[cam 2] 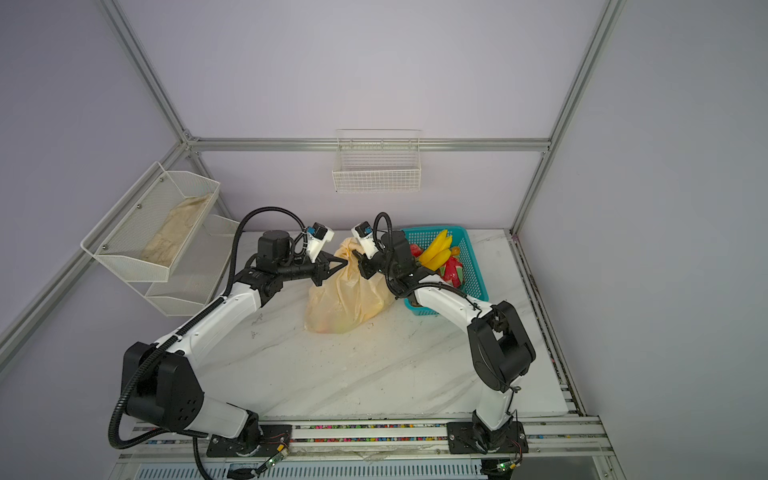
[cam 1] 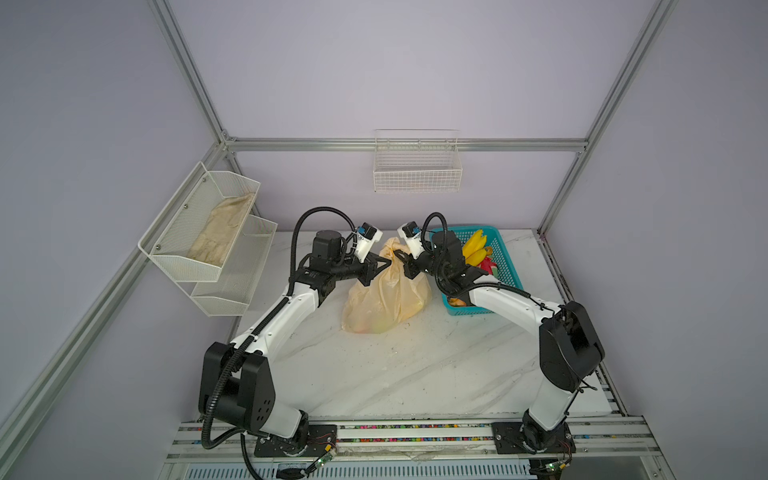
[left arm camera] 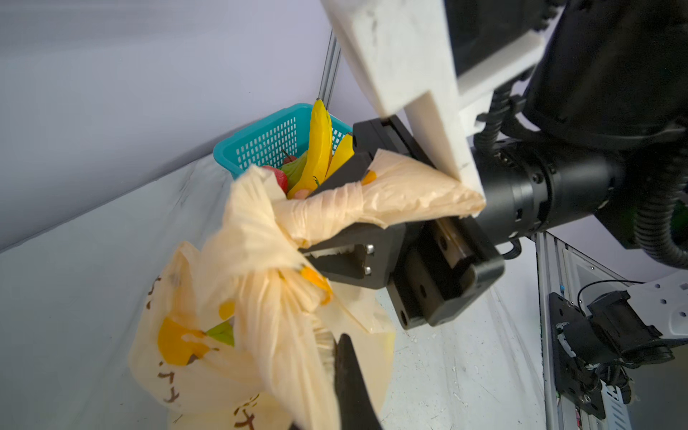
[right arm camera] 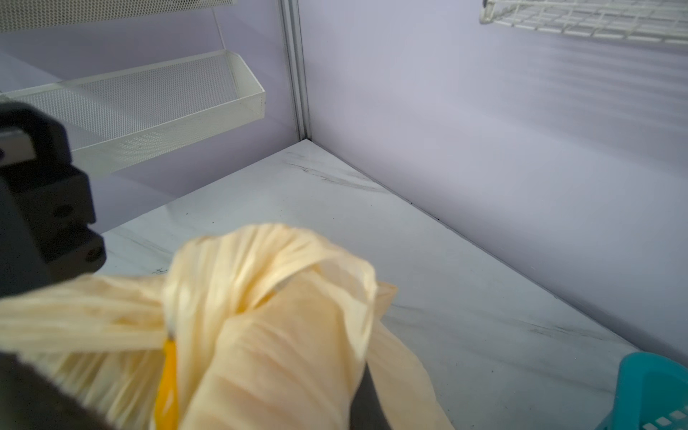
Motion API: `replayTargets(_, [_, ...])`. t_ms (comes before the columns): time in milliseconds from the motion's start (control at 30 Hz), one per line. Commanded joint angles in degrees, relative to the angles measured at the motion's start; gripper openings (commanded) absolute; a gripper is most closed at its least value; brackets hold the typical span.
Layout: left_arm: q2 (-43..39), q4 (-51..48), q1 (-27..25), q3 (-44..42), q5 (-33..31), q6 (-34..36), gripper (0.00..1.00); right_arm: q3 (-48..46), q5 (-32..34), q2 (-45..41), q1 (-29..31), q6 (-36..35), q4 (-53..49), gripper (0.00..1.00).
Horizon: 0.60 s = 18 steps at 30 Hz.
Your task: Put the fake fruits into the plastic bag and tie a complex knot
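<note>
Beside teal basket (cam 1: 510,270), left tool (cam 1: 387,262) and right tool (cam 1: 402,256) gripping plastic bag (cam 1: 384,301), front tabletop (cam 1: 395,374) bare

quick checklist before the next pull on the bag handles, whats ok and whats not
1. left gripper shut on the plastic bag: ok.
2. right gripper shut on a twisted handle strip: ok.
3. knot tight: cannot tell; a bunched twist shows, its tightness does not.
4. Everything bagged: not ok; bananas and dragon fruit lie in the teal basket.
5. Bag bottom resting on the table: ok.
</note>
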Motion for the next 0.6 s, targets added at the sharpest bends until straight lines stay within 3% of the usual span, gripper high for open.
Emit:
replayTargets(0, [-1.9,2.2,-0.4,-2.8,0.3,-0.9,0.0,-0.3,3.7,-0.5,0.4,3.1,3.5,0.0])
replayTargets(133, [-1.3,3.0,-0.4,-2.4,0.6,-1.1,0.2,-2.3,-1.1,-1.3,0.4,0.2,5.3,0.0])
replayTargets(267, [-1.1,5.0,-0.2,-1.5,1.2,-2.3,0.36,-3.6,-1.9,-2.2,0.3,-2.3,5.2,0.0])
replayTargets(433, [1.9,3.1,-0.1,3.1,0.6,-2.8,0.41,-4.0,-2.9,-2.6,0.3,-3.5,5.3,0.0])
replayTargets(567, [4.1,0.9,-0.1,6.0,0.1,-2.2,0.33,-4.1,-3.4,-2.8,0.3,-3.9,5.3,0.0])
